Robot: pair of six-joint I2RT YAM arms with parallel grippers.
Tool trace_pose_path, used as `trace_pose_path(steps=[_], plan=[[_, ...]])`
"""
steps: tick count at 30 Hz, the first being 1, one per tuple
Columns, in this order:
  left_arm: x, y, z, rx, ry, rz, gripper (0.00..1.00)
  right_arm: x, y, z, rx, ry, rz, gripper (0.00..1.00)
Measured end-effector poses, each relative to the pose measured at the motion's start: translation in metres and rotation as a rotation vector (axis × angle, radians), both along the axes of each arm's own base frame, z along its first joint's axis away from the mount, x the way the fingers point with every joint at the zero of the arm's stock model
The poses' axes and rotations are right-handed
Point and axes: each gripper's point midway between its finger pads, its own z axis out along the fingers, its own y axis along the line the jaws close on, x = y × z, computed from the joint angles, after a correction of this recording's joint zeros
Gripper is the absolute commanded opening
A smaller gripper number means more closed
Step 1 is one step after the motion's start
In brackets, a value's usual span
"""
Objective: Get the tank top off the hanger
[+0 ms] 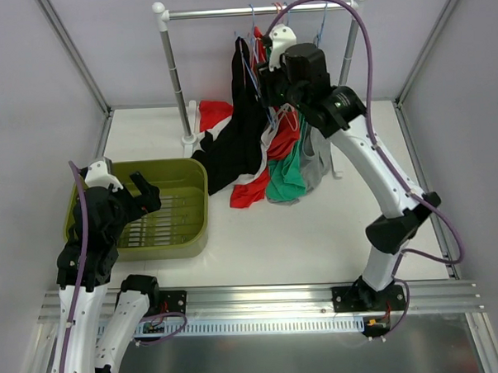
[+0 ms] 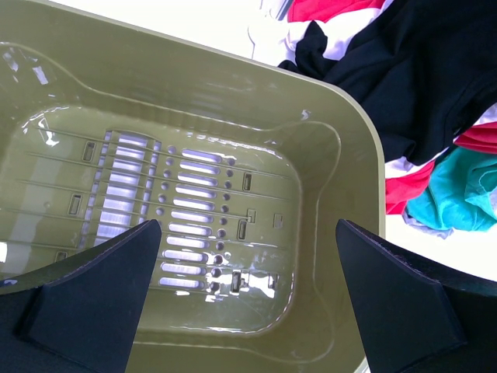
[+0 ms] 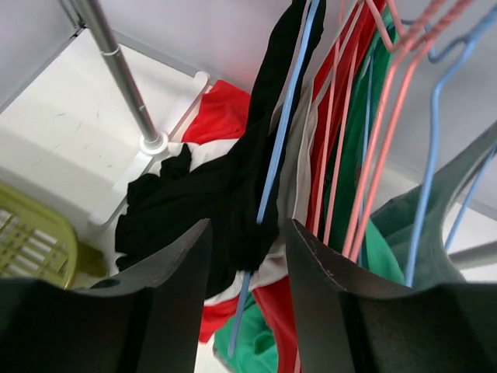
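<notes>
A black tank top (image 1: 245,129) hangs from a blue hanger (image 3: 283,132) on the clothes rail (image 1: 258,11), its lower part trailing onto the table. In the right wrist view the tank top (image 3: 194,194) is bunched around the hanger wire. My right gripper (image 1: 261,77) is up at the rail against the garment. Its fingers (image 3: 247,225) stand apart on either side of the black fabric and the blue wire, with gaps showing. My left gripper (image 1: 146,195) is open and empty over the green basket (image 1: 164,240), whose slotted floor shows between the fingers (image 2: 247,225).
Red (image 1: 284,144), green (image 1: 286,181) and grey (image 1: 318,163) garments hang beside the black one on pink hangers (image 3: 373,155) and blue ones. The rack's left pole (image 3: 120,70) stands on a white foot. The basket rim (image 2: 357,132) lies near the clothes.
</notes>
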Motion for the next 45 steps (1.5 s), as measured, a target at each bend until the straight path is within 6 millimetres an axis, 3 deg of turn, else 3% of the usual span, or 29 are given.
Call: trace_pose_path(steps=[5, 7, 10, 15, 18, 27, 31, 36, 42, 45], plan=[[0.000, 0.000, 0.000, 0.000, 0.001, 0.000, 0.99, 0.036, 0.009, -0.020, -0.025, 0.015, -0.016, 0.37], [0.000, 0.000, -0.001, 0.000, 0.003, -0.001, 0.99, 0.047, 0.009, -0.028, -0.030, 0.023, -0.024, 0.25], [0.001, 0.000, -0.001, 0.000, 0.006, -0.001, 0.99, 0.059, 0.010, -0.039, -0.035, 0.034, -0.034, 0.23], [0.001, -0.001, -0.001, 0.000, 0.006, -0.003, 0.99, 0.063, 0.014, -0.036, -0.016, 0.015, -0.034, 0.13], [0.001, -0.001, -0.001, -0.002, 0.006, -0.007, 0.99, 0.065, 0.015, -0.032, 0.001, 0.005, -0.036, 0.01], [0.001, -0.002, -0.001, -0.002, 0.008, -0.008, 0.99, 0.064, 0.020, -0.023, 0.108, 0.022, -0.064, 0.00], [0.001, -0.002, -0.002, -0.001, 0.008, -0.009, 0.99, 0.052, 0.016, -0.008, 0.162, 0.011, -0.061, 0.01], [0.001, -0.002, -0.002, -0.001, 0.008, -0.010, 0.99, 0.024, 0.005, 0.028, 0.236, -0.033, -0.033, 0.01], [0.000, -0.006, -0.001, -0.006, 0.008, -0.038, 0.99, -0.029, -0.017, 0.058, 0.307, -0.060, 0.027, 0.01], [0.000, -0.015, 0.000, -0.019, 0.004, -0.088, 0.99, -0.059, -0.032, 0.062, 0.329, -0.064, 0.054, 0.01]])
